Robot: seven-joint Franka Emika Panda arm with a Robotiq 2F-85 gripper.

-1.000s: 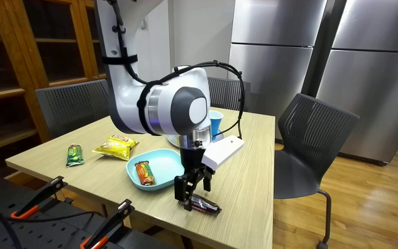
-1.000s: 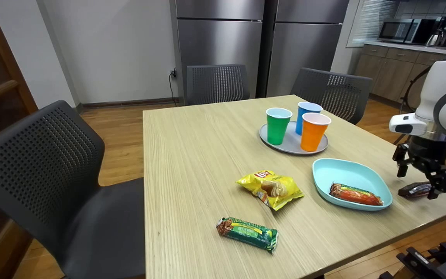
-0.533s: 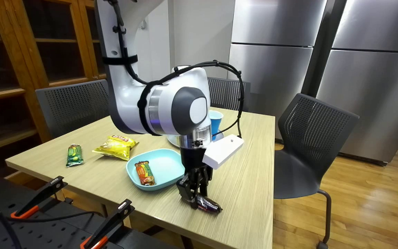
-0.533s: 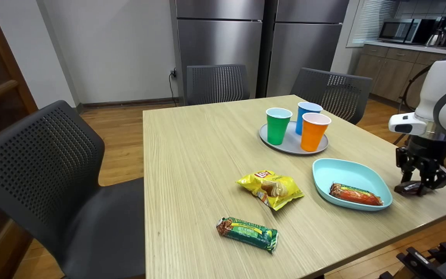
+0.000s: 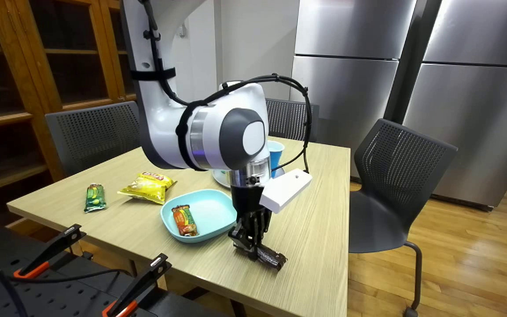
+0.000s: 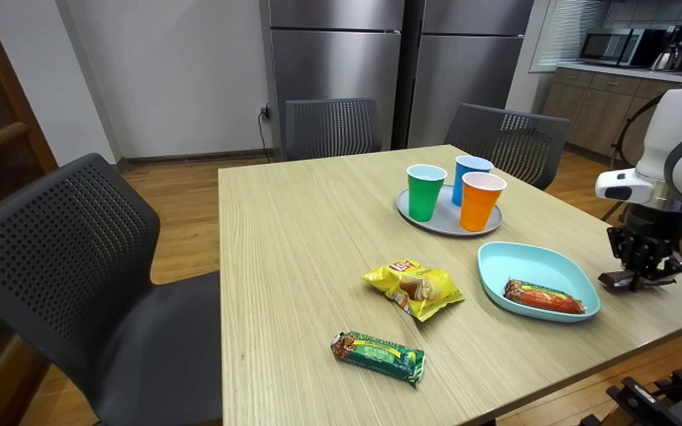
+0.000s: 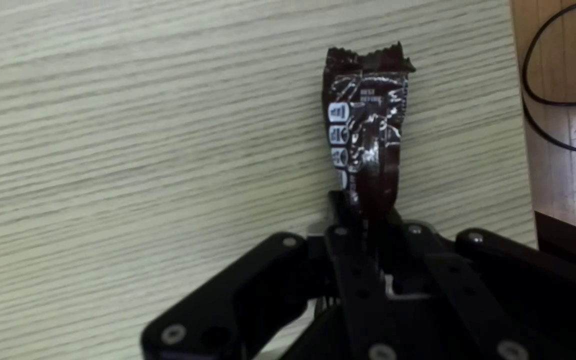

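The gripper [image 7: 365,215], wide a second ago, now pinches the snack bar [image 7: 368,132] (near the dish [image 6: 536,266]); the grip looks made.

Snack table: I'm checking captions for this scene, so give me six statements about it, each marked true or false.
1. The gripper is closed on the dark-wrapped bar. True.
2. The teal dish holds a red-orange bar. True.
3. The dark-wrapped bar is inside the teal dish. False: it is outside.
4. A green cup, a blue cup and an orange cup stand on the gray plate. True.
5. The orange cup lies on its side. False: it stands upright.
6. The gray plate also holds a bag. False: the yellow chip bag lies on the tabletop.
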